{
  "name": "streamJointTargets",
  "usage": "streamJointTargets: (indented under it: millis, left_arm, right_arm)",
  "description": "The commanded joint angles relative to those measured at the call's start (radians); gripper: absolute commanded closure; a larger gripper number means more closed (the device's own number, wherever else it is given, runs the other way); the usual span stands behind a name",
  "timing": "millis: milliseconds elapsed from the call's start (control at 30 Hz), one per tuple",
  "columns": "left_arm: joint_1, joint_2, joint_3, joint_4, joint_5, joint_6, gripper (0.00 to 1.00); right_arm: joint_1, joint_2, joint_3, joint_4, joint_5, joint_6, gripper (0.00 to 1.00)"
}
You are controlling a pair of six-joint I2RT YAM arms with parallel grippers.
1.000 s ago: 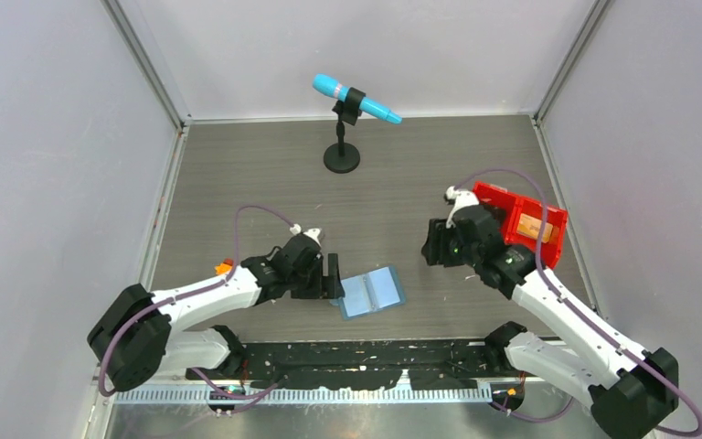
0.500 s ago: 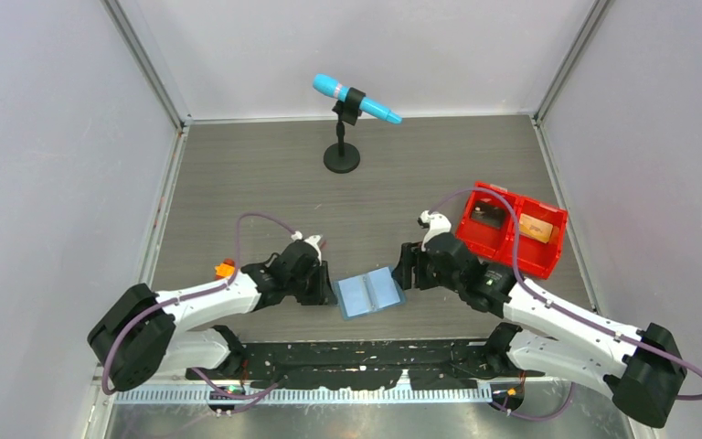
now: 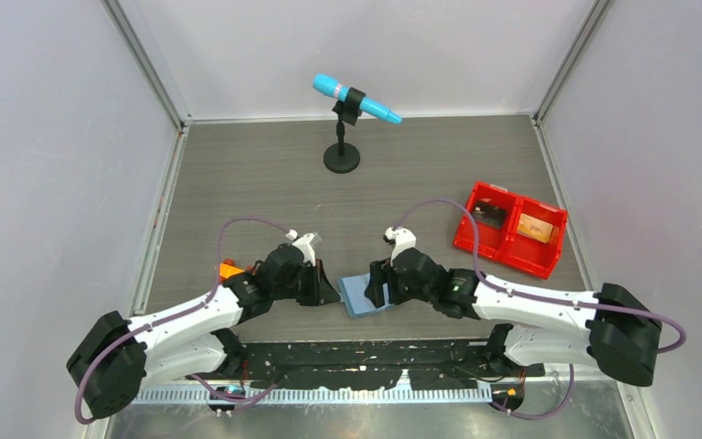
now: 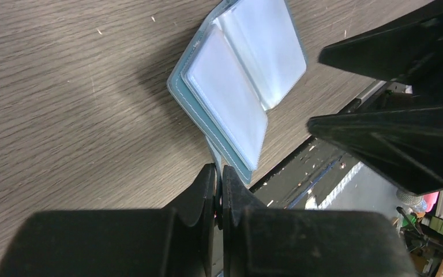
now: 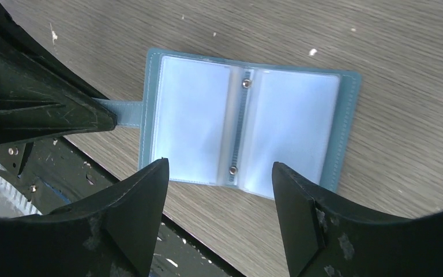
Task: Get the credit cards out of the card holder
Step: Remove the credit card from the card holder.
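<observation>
The teal-blue card holder (image 3: 356,297) lies open flat near the table's front edge, its pale clear pockets (image 5: 190,124) facing up. No card shows in those pockets. My left gripper (image 4: 219,168) is shut on the holder's narrow strap tab (image 5: 121,113) at its left side. Just over the holder's near edge, my right gripper (image 5: 219,166) hangs open, touching nothing. One orange-gold credit card (image 3: 533,228) lies in the red bin's right compartment.
The red two-compartment bin (image 3: 510,249) sits at the right, with a dark flat item (image 3: 488,216) in its left compartment. A blue microphone on a black stand (image 3: 342,137) is at the back. A small orange object (image 3: 229,270) lies beside the left arm.
My left gripper has closed on the strap tab. The right arm has swung left from the red bin to over the card holder, its jaws widening.
</observation>
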Motion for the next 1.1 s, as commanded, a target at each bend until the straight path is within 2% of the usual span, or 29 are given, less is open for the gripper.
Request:
streamJointTargets:
  millis: [0,200,467,967,1067]
  left_arm:
    - [0.001,-0.037,-0.007,0.062,0.029,0.001,1.00]
    - [0.001,-0.050,-0.007,0.055,0.036,0.004,1.00]
    - [0.001,-0.048,-0.002,0.052,0.048,0.003,1.00]
    - [0.001,-0.067,-0.001,0.029,0.043,0.010,1.00]
    - [0.001,-0.068,0.005,0.015,0.039,0.016,1.00]
  right_arm:
    - [0.025,0.062,0.059,0.139,-0.019,0.020,0.27]
    - [0.045,0.152,0.093,0.184,-0.080,0.011,0.27]
    - [0.069,0.220,0.102,0.202,-0.065,0.027,0.27]
    - [0.072,0.261,0.089,0.187,-0.022,0.016,0.37]
    - [0.072,0.253,0.089,0.170,0.009,0.015,0.41]
